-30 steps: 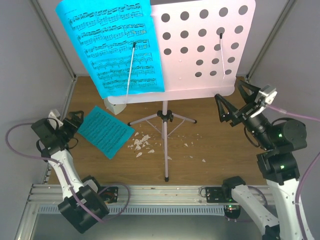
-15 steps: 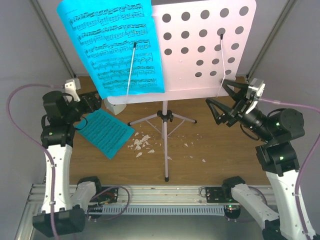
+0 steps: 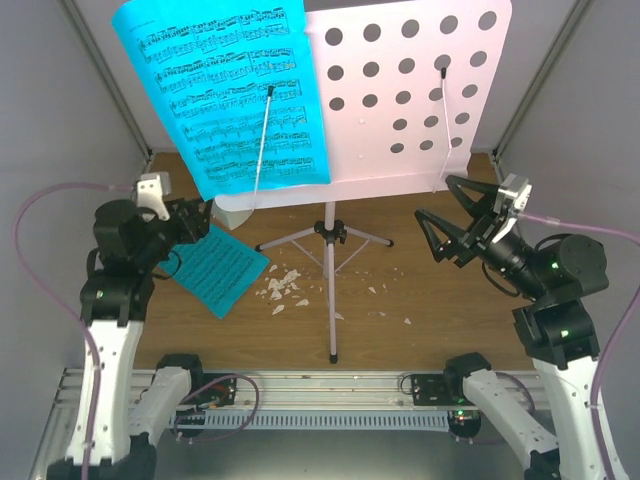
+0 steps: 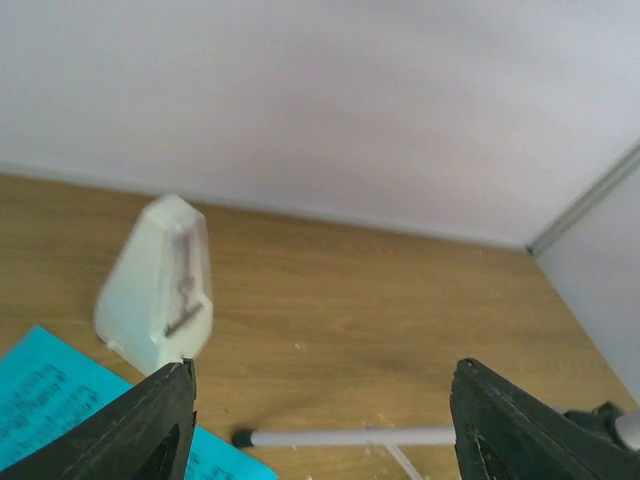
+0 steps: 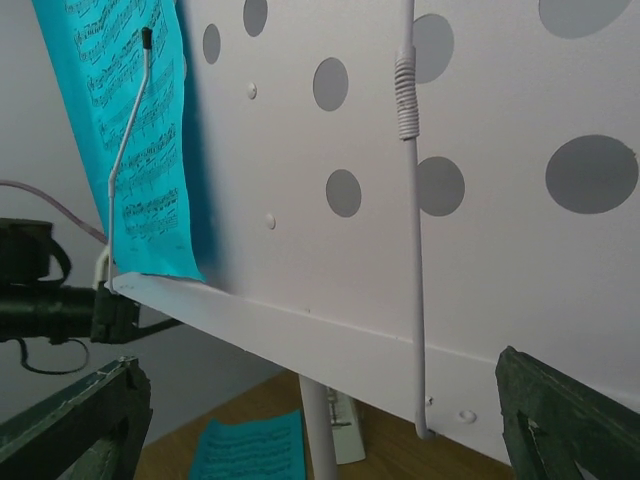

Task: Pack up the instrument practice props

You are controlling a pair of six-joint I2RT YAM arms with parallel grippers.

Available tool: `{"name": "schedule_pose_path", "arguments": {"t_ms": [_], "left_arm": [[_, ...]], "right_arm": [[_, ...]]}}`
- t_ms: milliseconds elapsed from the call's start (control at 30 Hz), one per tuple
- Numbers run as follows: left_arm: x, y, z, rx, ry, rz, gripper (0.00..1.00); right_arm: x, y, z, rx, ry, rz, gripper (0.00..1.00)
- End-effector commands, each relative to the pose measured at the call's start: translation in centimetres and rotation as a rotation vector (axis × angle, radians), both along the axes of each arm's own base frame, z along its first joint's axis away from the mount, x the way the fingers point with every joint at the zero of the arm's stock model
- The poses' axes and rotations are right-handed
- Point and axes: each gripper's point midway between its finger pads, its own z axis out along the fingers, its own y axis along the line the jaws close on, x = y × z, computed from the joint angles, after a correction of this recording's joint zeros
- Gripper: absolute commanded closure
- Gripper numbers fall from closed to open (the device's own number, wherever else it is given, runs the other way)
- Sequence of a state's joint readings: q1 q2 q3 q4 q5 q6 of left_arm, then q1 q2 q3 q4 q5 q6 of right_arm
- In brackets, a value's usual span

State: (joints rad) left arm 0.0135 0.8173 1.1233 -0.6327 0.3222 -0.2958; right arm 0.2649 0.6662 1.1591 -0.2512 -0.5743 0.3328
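Note:
The pale pink-white music stand (image 3: pixel 410 90) stands mid-table on its tripod (image 3: pixel 331 240), with a cyan sheet-music page (image 3: pixel 230 90) clipped to the left of its perforated desk (image 5: pixel 480 180). A second cyan page (image 3: pixel 212 267) lies flat on the table at the left. The white pyramid metronome (image 4: pixel 158 285) stands behind it, mostly hidden under the desk in the top view (image 3: pixel 232 213). My left gripper (image 3: pixel 193 222) is open and empty, above the flat page, facing the metronome. My right gripper (image 3: pixel 452 222) is open and empty, just right of the desk's lower edge.
Small white crumbs (image 3: pixel 283 288) are scattered on the wooden table around the tripod legs. Grey enclosure walls (image 3: pixel 60 150) close in both sides and the back. A tripod leg (image 4: pixel 340 436) lies across the floor between my left fingers.
My left arm has swung up and to the right, from the left edge towards the metronome. My right gripper shifted slightly sideways and settled a little lower.

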Motion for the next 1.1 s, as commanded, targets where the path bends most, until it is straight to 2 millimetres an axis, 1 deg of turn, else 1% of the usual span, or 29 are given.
{"name": "schedule_pose_path", "arguments": {"t_ms": [0, 33, 100, 167, 200, 267, 333, 433, 533, 600, 733, 833, 867, 967, 1067], "left_arm": [[-3.5, 3.1, 6.1, 0.030, -0.225, 0.189, 0.29], [-4.2, 3.4, 7.0, 0.044, -0.253, 0.207, 0.29], [-4.7, 3.2, 8.4, 0.062, -0.264, 0.190, 0.30], [-4.1, 1.8, 8.8, 0.060, -0.226, 0.107, 0.34], [-4.1, 1.0, 9.1, 0.051, -0.222, 0.055, 0.38], [-4.7, -0.7, 10.4, 0.028, -0.260, -0.043, 0.41], [-5.4, -1.5, 11.6, 0.017, -0.300, -0.089, 0.43], [-6.2, -2.0, 12.9, 0.016, -0.321, -0.122, 0.46], [-7.1, -2.8, 14.2, 0.007, -0.340, -0.171, 0.48], [-8.2, -3.2, 15.3, 0.006, -0.373, -0.197, 0.48], [-10.7, -4.3, 18.2, -0.008, -0.445, -0.268, 0.49], [-11.9, -5.2, 19.5, -0.016, -0.467, -0.332, 0.49], [-12.3, -5.5, 19.8, -0.017, -0.476, -0.359, 0.49], [-12.6, -6.4, 20.2, -0.027, -0.478, -0.426, 0.49], [-12.5, -6.7, 20.3, -0.030, -0.473, -0.453, 0.50]], "right_arm": [[1.2, 0.4, -4.4, -0.028, 0.156, 0.003, 0.07], [1.2, 0.5, -4.9, -0.028, 0.167, 0.010, 0.08], [1.1, 0.9, -6.0, -0.025, 0.201, 0.040, 0.11], [1.0, 1.3, -7.1, -0.018, 0.231, 0.073, 0.14], [0.9, 1.5, -7.5, -0.014, 0.241, 0.086, 0.16], [0.7, 1.6, -7.9, 0.000, 0.253, 0.103, 0.17], [0.4, 1.6, -7.9, 0.008, 0.253, 0.110, 0.17], [0.2, 1.5, -7.8, 0.008, 0.248, 0.106, 0.18], [0.0, 1.9, -7.9, 0.005, 0.251, 0.136, 0.19], [-0.1, 2.1, -8.0, -0.001, 0.257, 0.157, 0.20], [-0.5, 2.5, -8.0, -0.005, 0.253, 0.177, 0.21], [-0.5, 2.9, -8.1, -0.009, 0.261, 0.188, 0.21], [-0.4, 3.2, -8.3, -0.012, 0.268, 0.192, 0.22], [-0.5, 4.8, -8.8, -0.032, 0.279, 0.226, 0.22], [-0.7, 7.1, -9.1, -0.057, 0.275, 0.238, 0.22]]}}
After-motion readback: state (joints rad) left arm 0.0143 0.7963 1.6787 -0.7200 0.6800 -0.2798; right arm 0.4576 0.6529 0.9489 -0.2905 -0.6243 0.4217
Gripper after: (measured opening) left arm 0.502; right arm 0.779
